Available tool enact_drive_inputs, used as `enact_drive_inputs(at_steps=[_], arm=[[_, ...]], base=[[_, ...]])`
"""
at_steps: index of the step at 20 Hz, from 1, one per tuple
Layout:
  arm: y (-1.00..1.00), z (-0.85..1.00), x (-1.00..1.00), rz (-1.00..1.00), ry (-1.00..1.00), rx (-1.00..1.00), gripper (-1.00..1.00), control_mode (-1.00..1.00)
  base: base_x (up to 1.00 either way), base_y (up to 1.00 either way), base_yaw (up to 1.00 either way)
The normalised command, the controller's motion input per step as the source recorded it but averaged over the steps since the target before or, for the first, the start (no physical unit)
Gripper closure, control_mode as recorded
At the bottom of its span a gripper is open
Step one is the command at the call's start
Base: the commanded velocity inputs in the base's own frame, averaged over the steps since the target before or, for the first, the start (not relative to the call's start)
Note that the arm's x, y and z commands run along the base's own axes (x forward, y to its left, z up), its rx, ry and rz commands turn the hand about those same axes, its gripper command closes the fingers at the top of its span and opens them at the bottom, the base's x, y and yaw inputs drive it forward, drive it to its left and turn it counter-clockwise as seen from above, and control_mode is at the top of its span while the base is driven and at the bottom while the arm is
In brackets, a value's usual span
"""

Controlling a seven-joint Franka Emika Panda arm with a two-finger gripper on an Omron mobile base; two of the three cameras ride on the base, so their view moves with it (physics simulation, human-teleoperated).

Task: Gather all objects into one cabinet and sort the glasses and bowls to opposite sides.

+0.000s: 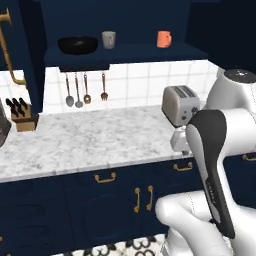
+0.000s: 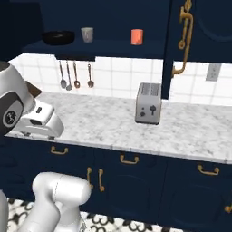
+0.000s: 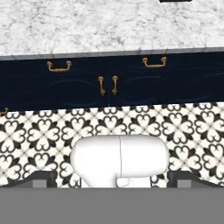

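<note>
Dark navy wall cabinet (image 1: 125,15), upper half of both base views, holds one wide navy shelf board (image 1: 145,51). On that shelf: three vessels, all upright, apart from each other.
- 1 wide shallow glossy black bowl (image 1: 77,45), far left of the shelf in the left base view; upper left in the right base view (image 2: 59,37).
- 1 grey-beige straight-sided cup (image 1: 108,39), just beside the bowl on its right, not touching (image 2: 87,34).
- 1 orange cup (image 1: 163,39), well apart from the other two, toward the right end of the shelf (image 2: 137,36).

Insides of bowl and cups are too small to tell contents.

White-grey marble tabletop (image 1: 85,137) across mid frame carries 1 silver two-slot toaster (image 1: 180,104), right of centre, and 1 wooden knife block (image 1: 24,116) at the left edge. Below the shelf, 4 copper-handled utensils (image 1: 84,90) hang in a row on the white tile wall. Navy base drawers and doors with brass handles (image 1: 105,176) run under the tabletop.

End effector (image 3: 112,177): in the hand view its two dark finger tips sit at lower left and lower right, spread wide apart, nothing between them. It looks down over the black-and-white patterned floor tiles (image 3: 43,131) toward the base cabinet fronts.
</note>
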Motion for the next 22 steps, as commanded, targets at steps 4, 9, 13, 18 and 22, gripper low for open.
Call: enact_drive_inputs(at_steps=[4, 9, 13, 18, 22], arm=[[0.00, 0.00, 0.00, 0.00, 0.00, 0.00, -1.00, 1.00], [0.00, 0.00, 0.00, 0.00, 0.00, 0.00, -1.00, 1.00], [0.00, 0.00, 0.00, 0.00, 0.00, 0.00, -1.00, 1.00], [0.00, 0.00, 0.00, 0.00, 0.00, 0.00, -1.00, 1.00], [0.00, 0.00, 0.00, 0.00, 0.00, 0.00, -1.00, 1.00]], base=[[-0.64, -0.03, -0.35], [-0.27, 0.00, -0.64], [-0.02, -0.46, -0.55], [0.00, -0.77, -0.38], [0.00, -0.53, -0.62]])
